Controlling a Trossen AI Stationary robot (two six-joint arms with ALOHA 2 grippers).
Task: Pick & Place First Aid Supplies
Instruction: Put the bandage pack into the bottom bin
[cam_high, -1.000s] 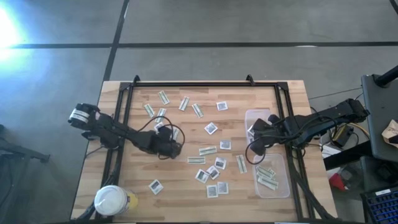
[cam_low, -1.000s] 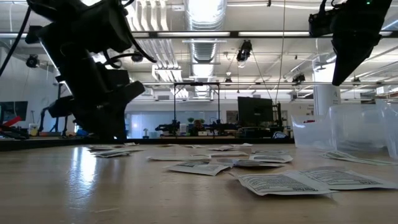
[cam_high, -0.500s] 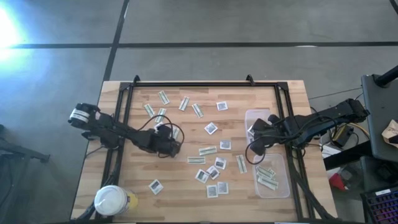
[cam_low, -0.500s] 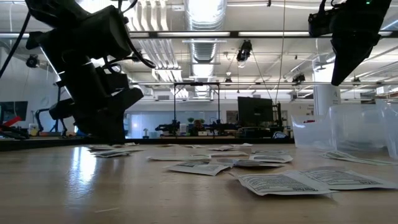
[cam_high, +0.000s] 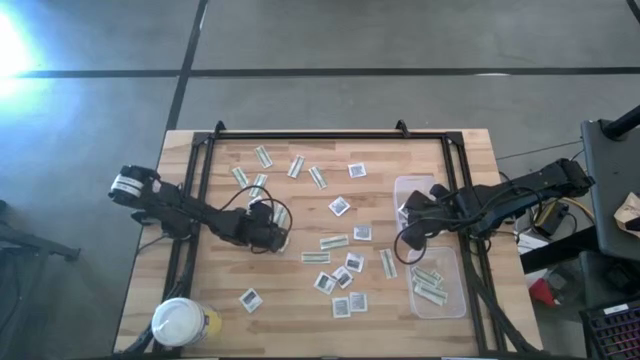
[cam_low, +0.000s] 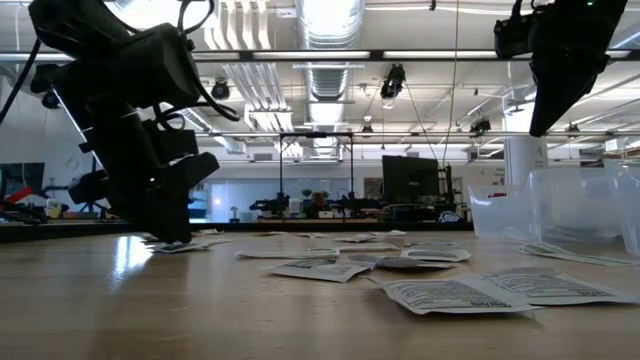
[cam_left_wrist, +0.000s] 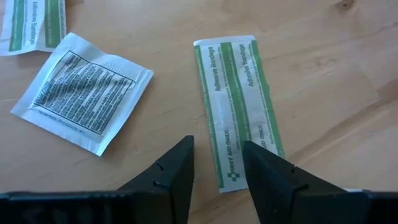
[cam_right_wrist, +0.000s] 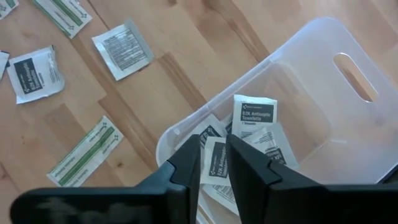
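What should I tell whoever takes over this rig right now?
Left tool: open, empty, low over a green-and-white bandage strip at mid-table.
Right tool: open, empty, above the far tub, which holds square white packets.
Near tub holds some strips.
Left to do: many packets and strips lie loose on the table.

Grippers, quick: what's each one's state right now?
Left gripper: open, empty, over an adhesive bandage strip.
Right gripper: open, holding nothing, above the clear tub.
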